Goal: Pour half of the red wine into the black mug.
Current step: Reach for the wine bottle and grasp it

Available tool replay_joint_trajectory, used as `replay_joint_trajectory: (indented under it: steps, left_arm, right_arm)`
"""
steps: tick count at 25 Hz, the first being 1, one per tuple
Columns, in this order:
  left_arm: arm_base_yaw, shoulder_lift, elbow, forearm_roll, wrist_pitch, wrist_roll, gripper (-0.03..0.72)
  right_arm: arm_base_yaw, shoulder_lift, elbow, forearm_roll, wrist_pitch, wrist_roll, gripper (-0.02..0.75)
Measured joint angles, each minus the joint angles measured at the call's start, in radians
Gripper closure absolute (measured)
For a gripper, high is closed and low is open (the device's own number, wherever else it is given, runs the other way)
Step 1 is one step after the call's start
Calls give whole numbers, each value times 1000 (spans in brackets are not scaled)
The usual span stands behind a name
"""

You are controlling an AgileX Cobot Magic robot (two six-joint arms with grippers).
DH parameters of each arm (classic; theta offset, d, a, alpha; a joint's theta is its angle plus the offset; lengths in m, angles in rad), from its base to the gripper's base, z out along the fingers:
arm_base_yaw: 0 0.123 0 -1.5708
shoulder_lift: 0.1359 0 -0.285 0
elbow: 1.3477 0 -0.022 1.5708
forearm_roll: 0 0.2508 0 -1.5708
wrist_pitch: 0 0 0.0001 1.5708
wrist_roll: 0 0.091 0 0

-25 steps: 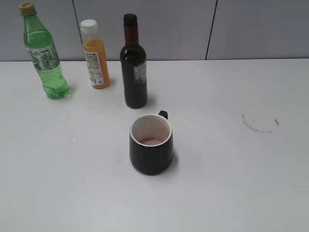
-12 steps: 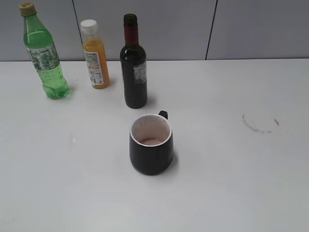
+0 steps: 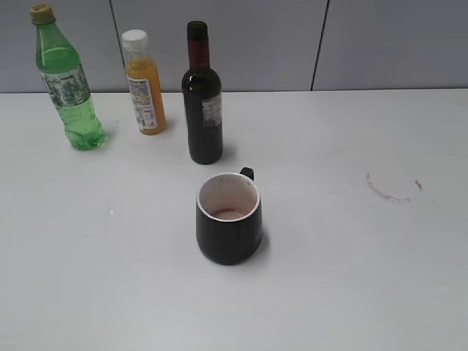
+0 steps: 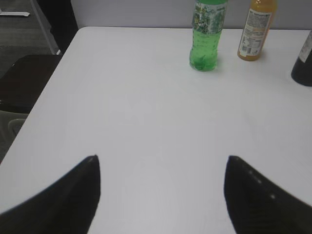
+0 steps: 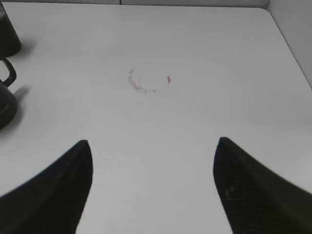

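We see nothing moved since earlier. Wine bottle (image 3: 202,95) upright behind black mug (image 3: 229,219); mug bottom maybe reddish. Left gripper (image 4: 162,195), right gripper (image 5: 152,185) gape wide, empty.

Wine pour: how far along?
Done, by the look of it. The wine bottle stands upright behind the black mug, which holds some reddish wine. Left gripper and right gripper are open and empty. No grasp or pour remains.
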Motion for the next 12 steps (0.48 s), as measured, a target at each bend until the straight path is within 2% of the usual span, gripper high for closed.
replay_joint_trajectory:
  steps: [12]
  left_arm:
    - [0,0,0,0,0,0,99]
  right_arm:
    - [34,-1,9,0,1,19,152]
